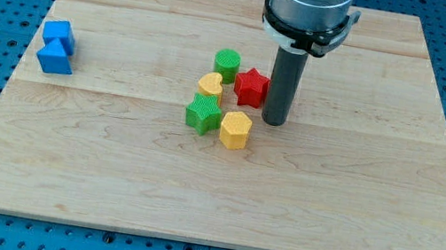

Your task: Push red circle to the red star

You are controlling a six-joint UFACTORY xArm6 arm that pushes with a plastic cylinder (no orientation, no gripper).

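Camera view: the dark rod drops straight down from the grey arm housing at the view's top, and my tip (273,121) rests on the pale wooden table (353,208), just to the view's right of the red star-shaped block (251,86). No hand here, only the bare rod, so nothing opens or closes. A sliver of red (290,102) peeks out at the rod's right edge, probably the red circle, though the rod hides nearly all of it. Left of the star: green cylinder block (227,64), yellow heart-shaped block (210,84), green star-shaped block (203,114), yellow hexagonal block (235,130). Far left of the star, two blue blocks (57,47) touch; their shapes are unclear.
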